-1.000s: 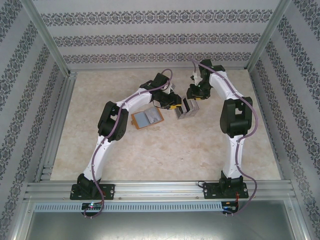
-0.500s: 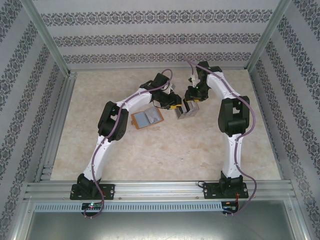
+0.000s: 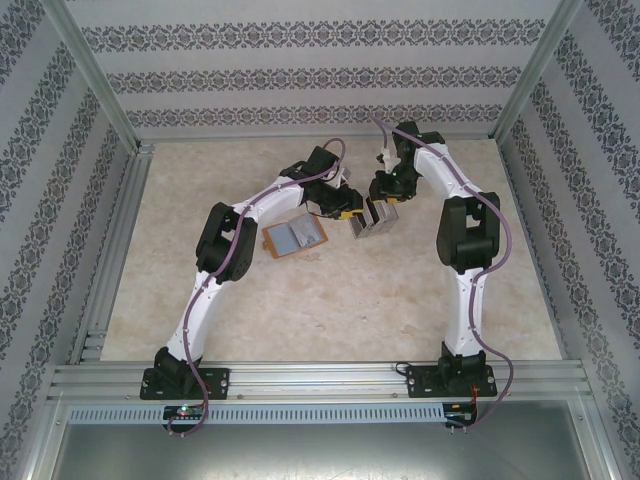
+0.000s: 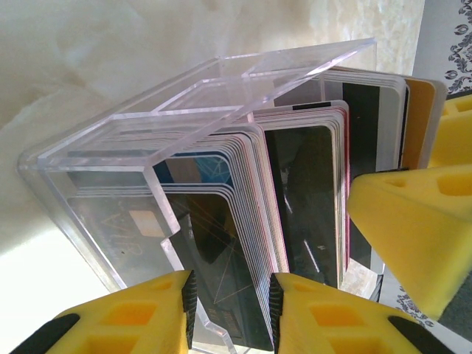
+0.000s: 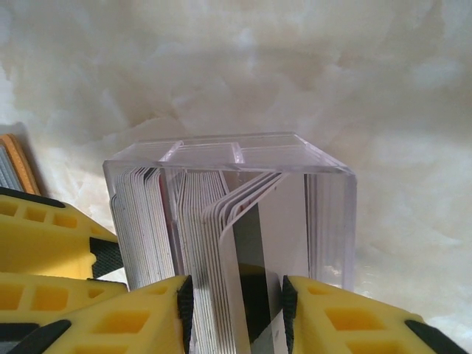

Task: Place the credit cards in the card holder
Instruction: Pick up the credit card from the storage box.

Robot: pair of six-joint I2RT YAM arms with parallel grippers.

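Evidently early in the task: your left gripper (image 4: 230,302) and right gripper (image 5: 236,302) each pinch, jaws partly closed, a few cards (image 4: 310,192) standing in the clear box (image 3: 372,217). Your wallet (image 3: 294,237) lies open at the box's nine o'clock, grey showing inside; most cards appear not yet transferred.

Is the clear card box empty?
No, the clear box is packed with cards standing on edge side by side.
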